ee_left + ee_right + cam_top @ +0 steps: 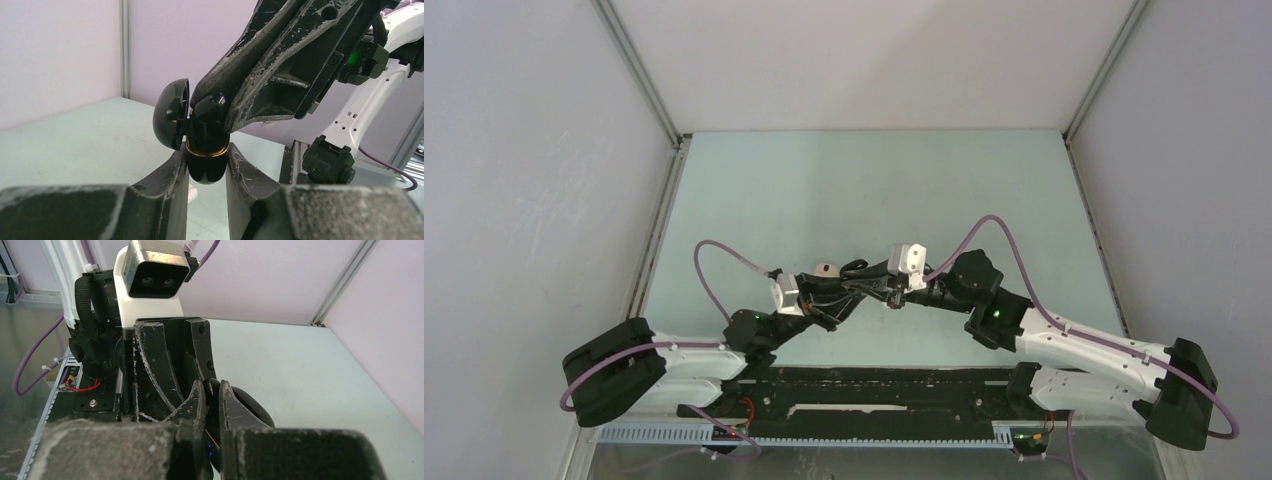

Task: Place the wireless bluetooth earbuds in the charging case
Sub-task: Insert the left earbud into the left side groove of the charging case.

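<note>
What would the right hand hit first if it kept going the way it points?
The open black case gripped by the left hand. The right hand seems to be touching its mouth, though depth is unclear.

A robotics lab cell: pale tabletop [874, 180] boxed by white panels [524, 150] in aluminium framing [639, 70], two robot arms [1074, 350] at its near edge.

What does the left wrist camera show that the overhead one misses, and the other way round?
Left wrist only: a black case with a gold band, clamped in the left pincer, its lid swung open and the right pincer pressing at its mouth. Overhead only: the left arm and right arm whole, base to wrist, and the table to its far edge. Both: the two pincers meeting.
</note>
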`<state>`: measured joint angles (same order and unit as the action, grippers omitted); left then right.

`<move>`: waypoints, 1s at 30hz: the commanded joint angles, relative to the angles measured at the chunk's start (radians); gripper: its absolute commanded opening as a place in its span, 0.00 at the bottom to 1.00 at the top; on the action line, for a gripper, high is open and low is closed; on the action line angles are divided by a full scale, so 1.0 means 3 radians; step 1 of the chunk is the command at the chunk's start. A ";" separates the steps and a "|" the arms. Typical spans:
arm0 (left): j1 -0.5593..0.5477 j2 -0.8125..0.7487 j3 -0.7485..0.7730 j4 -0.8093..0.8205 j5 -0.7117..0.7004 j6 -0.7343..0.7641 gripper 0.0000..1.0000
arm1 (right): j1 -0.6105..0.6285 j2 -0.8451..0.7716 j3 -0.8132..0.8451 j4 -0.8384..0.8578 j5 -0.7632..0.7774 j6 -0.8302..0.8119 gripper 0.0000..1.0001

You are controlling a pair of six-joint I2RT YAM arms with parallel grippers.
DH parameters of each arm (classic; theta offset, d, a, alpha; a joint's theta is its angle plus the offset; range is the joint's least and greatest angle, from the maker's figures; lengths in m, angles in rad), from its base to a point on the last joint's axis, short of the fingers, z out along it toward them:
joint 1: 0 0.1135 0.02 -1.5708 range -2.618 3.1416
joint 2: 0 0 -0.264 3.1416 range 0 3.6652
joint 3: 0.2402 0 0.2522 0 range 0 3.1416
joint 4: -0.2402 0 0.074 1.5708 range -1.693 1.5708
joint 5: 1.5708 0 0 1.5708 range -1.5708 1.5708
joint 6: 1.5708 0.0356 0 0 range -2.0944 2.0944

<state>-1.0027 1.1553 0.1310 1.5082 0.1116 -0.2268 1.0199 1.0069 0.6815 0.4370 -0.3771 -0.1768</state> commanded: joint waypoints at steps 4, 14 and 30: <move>0.0019 -0.0084 0.0033 0.0278 -0.0009 0.0127 0.00 | 0.0021 -0.0012 -0.0007 -0.0029 -0.0017 -0.0093 0.00; 0.0019 -0.0112 0.0008 0.0278 -0.0025 0.0158 0.00 | 0.0021 0.0013 -0.0007 -0.0143 0.0025 -0.0163 0.12; 0.0019 -0.0027 -0.0007 0.0280 0.0032 0.0199 0.00 | 0.0024 -0.0001 0.0154 -0.0431 0.0172 -0.0181 0.25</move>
<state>-1.0008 1.1519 0.1265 1.4853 0.1089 -0.2008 1.0218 1.0069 0.6876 0.3801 -0.3614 -0.2218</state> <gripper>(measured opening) 0.296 0.243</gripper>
